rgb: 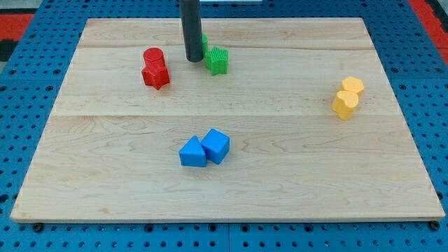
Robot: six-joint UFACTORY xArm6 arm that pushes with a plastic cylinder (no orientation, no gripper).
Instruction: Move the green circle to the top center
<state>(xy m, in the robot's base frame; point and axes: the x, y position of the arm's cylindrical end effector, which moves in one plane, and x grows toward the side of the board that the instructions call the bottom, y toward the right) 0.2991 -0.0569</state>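
Observation:
The green circle (204, 43) is near the view's top centre, mostly hidden behind my rod; only a green sliver shows at the rod's right edge. A green star-shaped block (218, 61) lies just right of and below it. My tip (194, 59) rests on the board just left of the green star and in front of the green circle. It looks close to or touching both; contact cannot be told.
A red cylinder (153, 56) and a red star block (156, 74) sit together to the tip's left. A blue triangle (192, 152) and a blue cube (217, 145) touch at the board's centre bottom. Two yellow blocks (347, 97) stand at the right. The wooden board (231, 189) lies on a blue pegboard.

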